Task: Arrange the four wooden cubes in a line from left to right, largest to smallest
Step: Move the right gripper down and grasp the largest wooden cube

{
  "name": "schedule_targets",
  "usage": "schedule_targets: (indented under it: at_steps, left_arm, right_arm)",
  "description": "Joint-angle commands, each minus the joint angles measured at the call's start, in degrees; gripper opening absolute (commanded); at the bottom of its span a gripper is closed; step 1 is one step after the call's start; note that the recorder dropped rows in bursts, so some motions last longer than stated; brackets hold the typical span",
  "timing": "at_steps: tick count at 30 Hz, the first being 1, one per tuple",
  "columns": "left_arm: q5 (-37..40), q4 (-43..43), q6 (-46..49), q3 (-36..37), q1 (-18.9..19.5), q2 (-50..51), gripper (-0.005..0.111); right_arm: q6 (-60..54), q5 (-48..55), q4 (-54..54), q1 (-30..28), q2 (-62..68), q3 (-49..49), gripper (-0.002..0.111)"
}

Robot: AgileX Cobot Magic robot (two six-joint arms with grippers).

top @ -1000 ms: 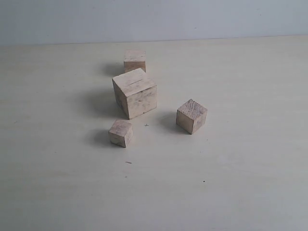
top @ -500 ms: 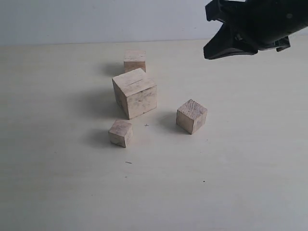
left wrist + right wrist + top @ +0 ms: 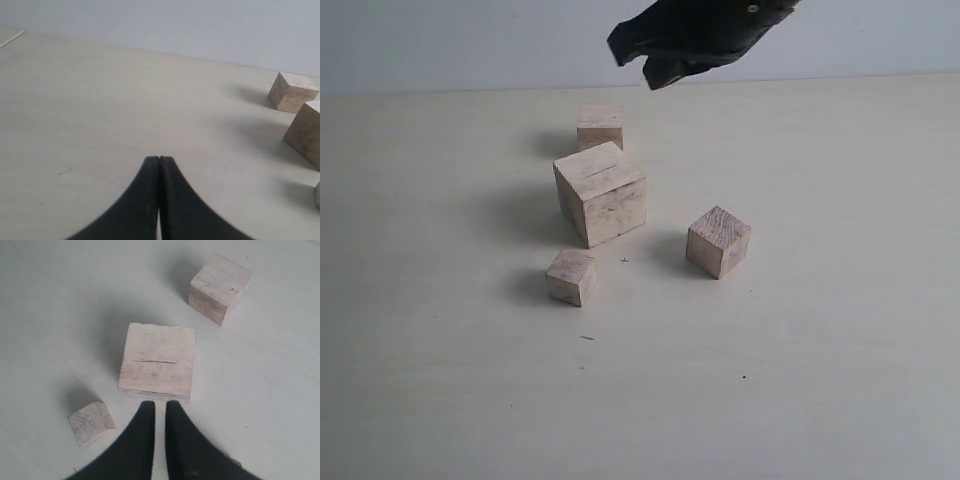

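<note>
Four pale wooden cubes sit close together on the table. The largest cube (image 3: pixel 601 192) has a slit on top. A mid-sized cube (image 3: pixel 600 125) lies behind it, another cube (image 3: pixel 718 240) to its right front, and the smallest cube (image 3: pixel 570 276) to its left front. My right gripper (image 3: pixel 635 62) hangs high over the group's back, narrowly open and empty. Its wrist view shows the gripper (image 3: pixel 159 404) above the largest cube (image 3: pixel 157 361), with the smallest (image 3: pixel 91 422) and a mid-sized cube (image 3: pixel 220 287) beside it. My left gripper (image 3: pixel 159 158) is shut and empty, off to the side of the cubes (image 3: pixel 292 91).
The pale table (image 3: pixel 820 380) stretches bare on all sides of the cubes, and a light wall (image 3: pixel 470 40) runs behind it. The left gripper does not appear in the exterior view. The largest cube (image 3: pixel 307 132) is cut by the left wrist view's edge.
The right gripper came into view at the upper right and has swept left, now high over the back of the cubes. No cube has moved.
</note>
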Motion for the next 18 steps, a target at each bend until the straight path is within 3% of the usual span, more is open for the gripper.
schedule_targets:
  at_steps: [1, 9, 18]
  left_arm:
    - [-0.5, 0.2, 0.2, 0.2, -0.3, -0.3, 0.0]
    - [-0.5, 0.2, 0.2, 0.2, -0.3, -0.3, 0.0]
    - [-0.5, 0.2, 0.2, 0.2, -0.3, -0.3, 0.0]
  right_arm:
    - [5.8, 4.0, -5.1, 2.6, 7.2, -6.5, 0.027]
    - [5.7, 4.4, -5.2, 4.9, 16.0, -13.8, 0.105]
    - [5.5, 4.4, -5.5, 5.3, 22.5, -20.1, 0.105]
